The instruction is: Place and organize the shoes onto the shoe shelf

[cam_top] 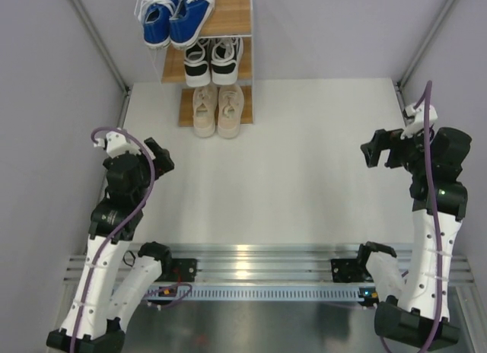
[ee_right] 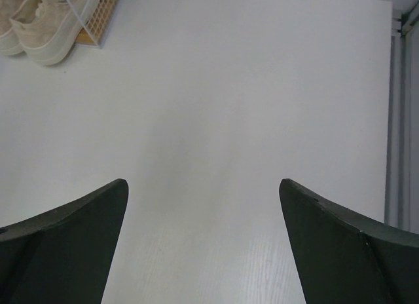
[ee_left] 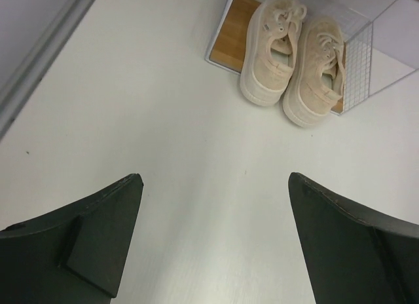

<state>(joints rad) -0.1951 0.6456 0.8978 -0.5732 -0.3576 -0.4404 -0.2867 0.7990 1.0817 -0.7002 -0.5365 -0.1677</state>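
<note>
Looking down from the top camera, I find all three pairs on the small three-tier stepped shoe shelf of light wooden boards and thin white wire (cam_top: 232, 18), at the far left of the white table (cam_top: 319, 155). The blue lace-up sneakers with white soles (cam_top: 179, 14) sit on the top board, the black-and-white sneakers (cam_top: 213, 60) on the middle one, and the beige sneakers (cam_top: 218, 109) on the lowest. Each pair lies side by side, long axes running straight away from the arms; the beige heels face me. The left claw (cam_top: 163, 159) hangs spread wide and holding nothing, with the shelf ahead of it and slightly to its right, near but apart. The right claw (cam_top: 370, 151) is equally wide and bare, well apart from the shelf across the table. Nothing stands between either claw and the shelf. I judge the placing done; any last straightening would fall to the nearer left arm, reaching forward along the shoes' length
</note>
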